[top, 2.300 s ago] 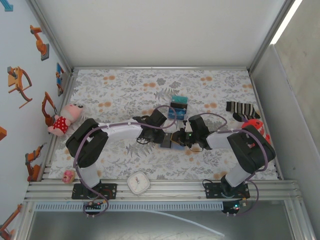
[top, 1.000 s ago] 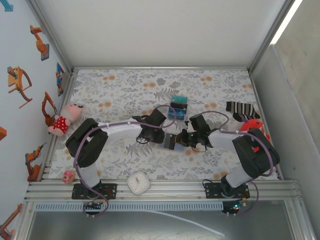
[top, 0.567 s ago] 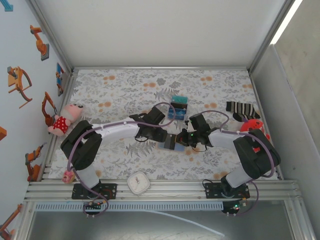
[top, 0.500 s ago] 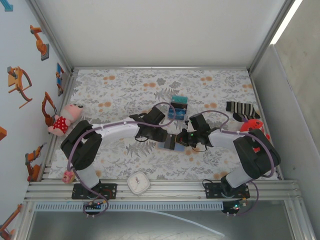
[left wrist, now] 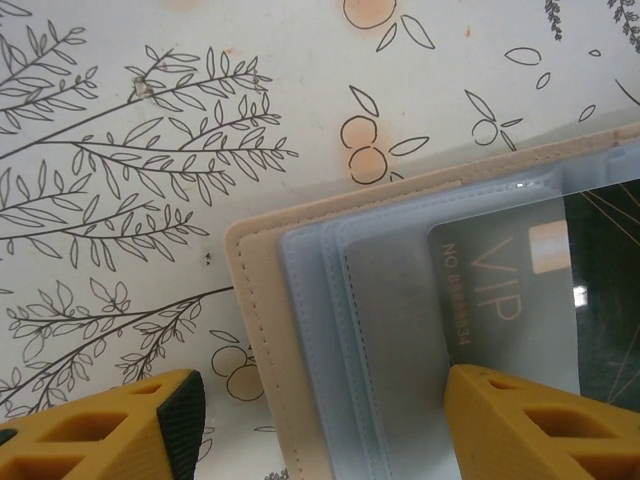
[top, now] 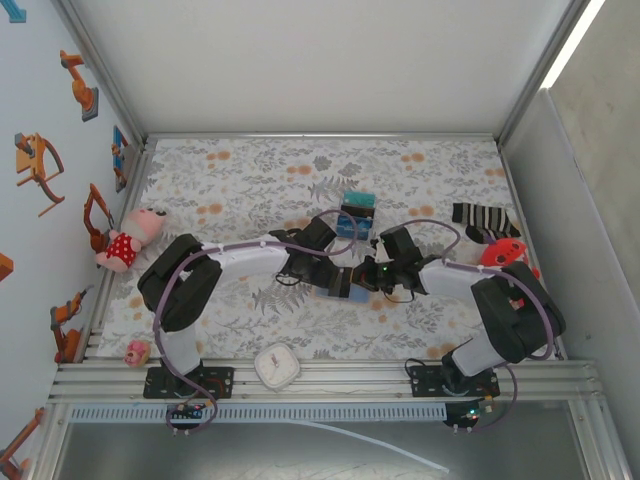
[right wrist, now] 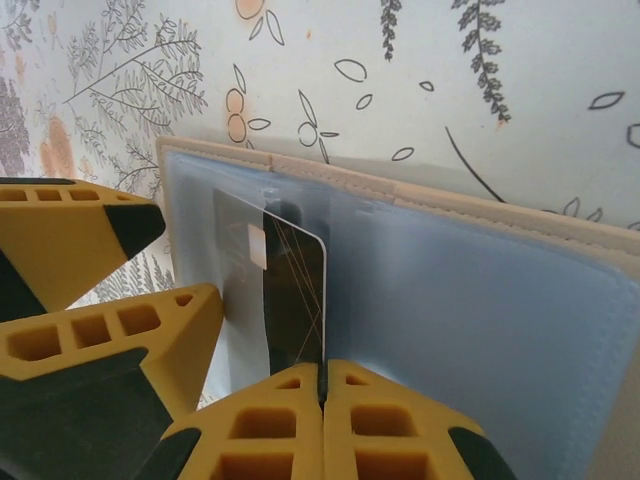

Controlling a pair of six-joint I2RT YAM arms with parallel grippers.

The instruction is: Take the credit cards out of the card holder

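The card holder [top: 345, 285] lies open on the flowered mat between the two arms, tan rim and pale blue-grey pockets up [left wrist: 300, 300] [right wrist: 480, 300]. A black credit card [right wrist: 295, 300], printed VIP [left wrist: 500, 290], sticks partly out of a translucent pocket. My right gripper [right wrist: 322, 385] [top: 367, 279] is shut on that card's near edge. My left gripper [left wrist: 330, 430] [top: 331, 273] is open, its yellow fingers [left wrist: 120, 425] standing either side of the holder's tan end; nothing is held between them.
A teal, blue and black block [top: 357, 213] sits just behind the grippers. A striped sock [top: 484, 220] and a red object [top: 505, 252] lie at the right. A plush doll [top: 130, 238] is at the left, a white clock [top: 276, 365] near the front edge.
The left gripper's jaws have spread apart over the holder's end and the left arm has shifted slightly. The right gripper has closed on the card.
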